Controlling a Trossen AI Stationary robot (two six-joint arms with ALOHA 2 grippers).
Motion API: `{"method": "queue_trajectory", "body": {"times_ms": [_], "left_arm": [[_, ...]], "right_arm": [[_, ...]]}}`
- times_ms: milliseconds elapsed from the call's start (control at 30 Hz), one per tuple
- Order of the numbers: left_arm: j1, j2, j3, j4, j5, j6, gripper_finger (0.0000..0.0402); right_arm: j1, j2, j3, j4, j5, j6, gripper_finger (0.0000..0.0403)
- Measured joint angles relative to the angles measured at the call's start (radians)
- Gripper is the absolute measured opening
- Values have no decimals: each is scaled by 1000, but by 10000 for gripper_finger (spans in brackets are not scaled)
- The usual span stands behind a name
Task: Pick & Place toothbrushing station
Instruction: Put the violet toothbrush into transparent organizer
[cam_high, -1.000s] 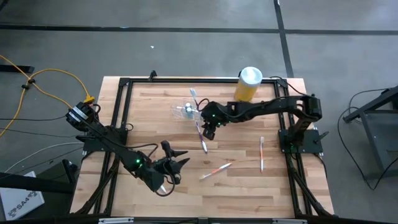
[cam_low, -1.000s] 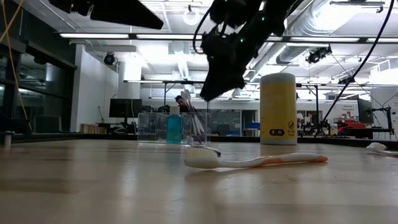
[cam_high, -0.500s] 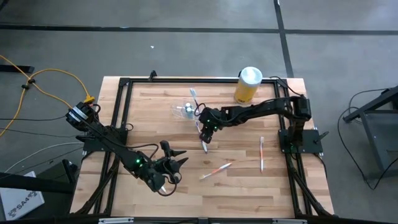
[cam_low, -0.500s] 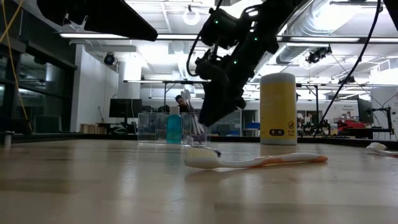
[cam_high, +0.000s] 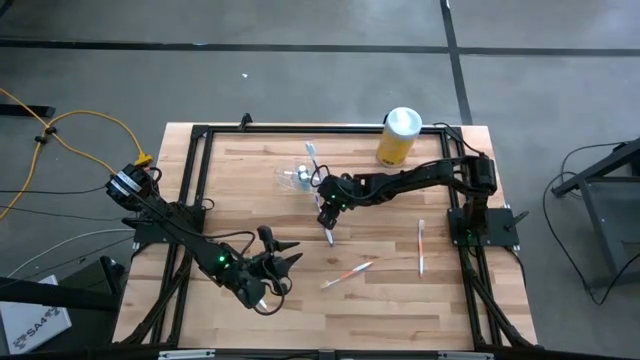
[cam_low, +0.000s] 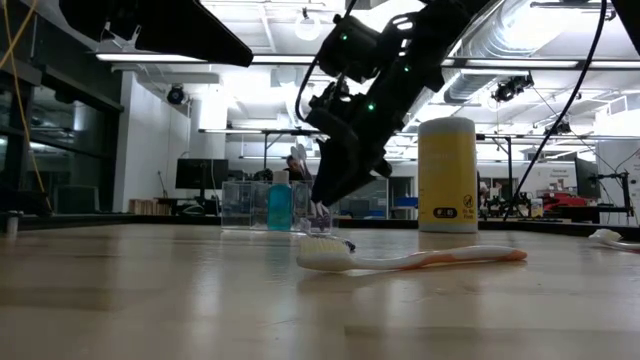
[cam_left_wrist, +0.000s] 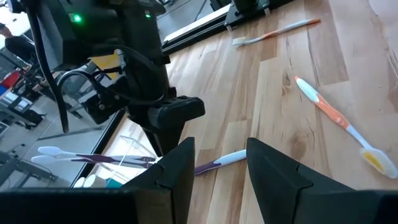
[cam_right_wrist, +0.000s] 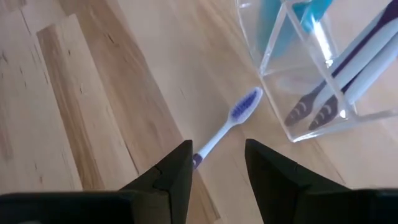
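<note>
The toothbrushing station is a small clear plastic holder (cam_high: 297, 177) standing at the far middle of the table, with toothbrushes and a blue item inside; it also shows in the right wrist view (cam_right_wrist: 311, 74) and the low view (cam_low: 272, 205). A purple toothbrush (cam_right_wrist: 229, 124) lies flat on the table just near of it (cam_high: 326, 225). My right gripper (cam_right_wrist: 217, 165) is open and hangs low over this toothbrush's handle (cam_high: 327, 210), one finger on either side. My left gripper (cam_high: 280, 245) is open and empty near the table's front left (cam_left_wrist: 221, 168).
A yellow canister with a white lid (cam_high: 398, 135) stands at the far right. An orange-and-white toothbrush (cam_high: 347, 272) lies near the middle front, and another (cam_high: 421, 246) lies to the right. A black frame (cam_high: 300, 129) borders the table.
My right gripper has come down and a little toward the table's left, from higher above the purple toothbrush to low over it. The toothbrush and the holder have stayed in place.
</note>
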Motion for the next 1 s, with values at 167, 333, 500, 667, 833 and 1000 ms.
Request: {"method": "queue_trajectory", "body": {"times_ms": [167, 333, 500, 667, 833, 1000], "left_arm": [[0, 0, 0, 0, 6, -16, 138], [0, 0, 0, 0, 26, -19, 138], [-2, 0, 0, 0, 31, -19, 138], [-9, 0, 0, 0, 30, -19, 138], [-12, 0, 0, 0, 30, -18, 138], [-12, 0, 0, -2, 30, -18, 138]], "right_arm": [[10, 0, 0, -5, 1, 2, 139], [31, 0, 0, -15, 3, 23, 139], [53, 18, -2, -18, 33, 38, 139], [59, 50, -4, -27, 34, 65, 139], [59, 61, -1, -6, 16, 91, 139], [61, 78, -1, -6, -29, 105, 139]]}}
